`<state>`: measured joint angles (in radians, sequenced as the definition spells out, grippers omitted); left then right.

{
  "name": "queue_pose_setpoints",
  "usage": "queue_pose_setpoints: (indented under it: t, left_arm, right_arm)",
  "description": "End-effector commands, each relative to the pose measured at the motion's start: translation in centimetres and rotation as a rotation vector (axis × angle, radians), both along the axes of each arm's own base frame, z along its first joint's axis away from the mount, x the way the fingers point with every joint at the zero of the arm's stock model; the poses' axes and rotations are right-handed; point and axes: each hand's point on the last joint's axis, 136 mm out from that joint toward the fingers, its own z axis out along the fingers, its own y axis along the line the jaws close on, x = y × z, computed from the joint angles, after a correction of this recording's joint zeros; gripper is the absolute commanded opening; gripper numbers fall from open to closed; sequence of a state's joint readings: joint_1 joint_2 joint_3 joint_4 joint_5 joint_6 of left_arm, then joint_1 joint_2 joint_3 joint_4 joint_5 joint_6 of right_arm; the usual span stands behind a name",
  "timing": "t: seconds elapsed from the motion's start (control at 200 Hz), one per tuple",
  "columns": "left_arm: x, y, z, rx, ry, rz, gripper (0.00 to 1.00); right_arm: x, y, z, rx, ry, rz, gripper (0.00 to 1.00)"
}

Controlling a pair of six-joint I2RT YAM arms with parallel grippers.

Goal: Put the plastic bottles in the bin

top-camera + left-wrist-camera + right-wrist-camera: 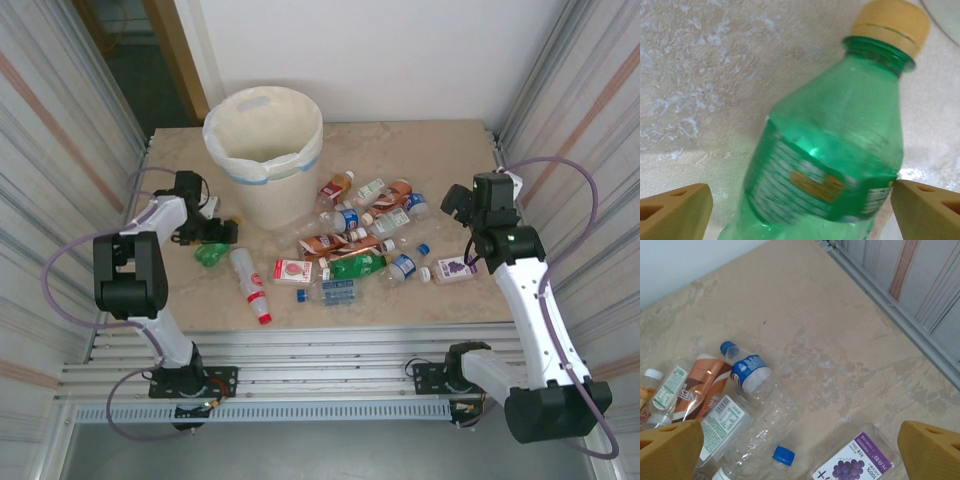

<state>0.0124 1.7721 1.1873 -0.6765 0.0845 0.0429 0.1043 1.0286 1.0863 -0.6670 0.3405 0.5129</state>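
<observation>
My left tool is spread wide, one finger on either side of a green bottle. The bottle lies on the bench directly beneath the tool, with its cap pointing away from me. It looks empty, so I judge it light, thin-walled, springy and slick. I'd close gently across the labelled belly, or it may buckle and squirt out.

From the wrist I read the straddle and the label. From overhead I get the route: the bin stands just beyond this tool, with the other bottles heaped off to its right.

My right tool hangs open and empty over the heap's far edge, a grape-labelled bottle just under it.
</observation>
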Motion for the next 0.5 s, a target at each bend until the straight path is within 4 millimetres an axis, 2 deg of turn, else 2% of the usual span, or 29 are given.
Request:
queue_pose_setpoints:
  t: [0.0,0.175,0.276,0.496]
  left_arm:
    - [0.6,1.2,-0.4,0.044,0.012,0.037,0.88]
    - [0.8,1.3,-1.7,0.038,0.045,0.055,0.79]
    - [0.9,1.4,-2.5,0.036,0.061,0.062,0.77]
    - [0.7,1.8,-3.1,0.040,0.068,0.089,0.52]
  right_arm:
    - [0.1,0.2,0.4,0.000,-0.003,0.009,0.98]
    - [0.3,0.3,0.4,0.003,-0.006,0.014,0.98]
    - [0.4,0.3,0.5,0.001,-0.007,0.016,0.98]
    - [0.4,0.2,0.4,-0.007,0.001,0.012,0.98]
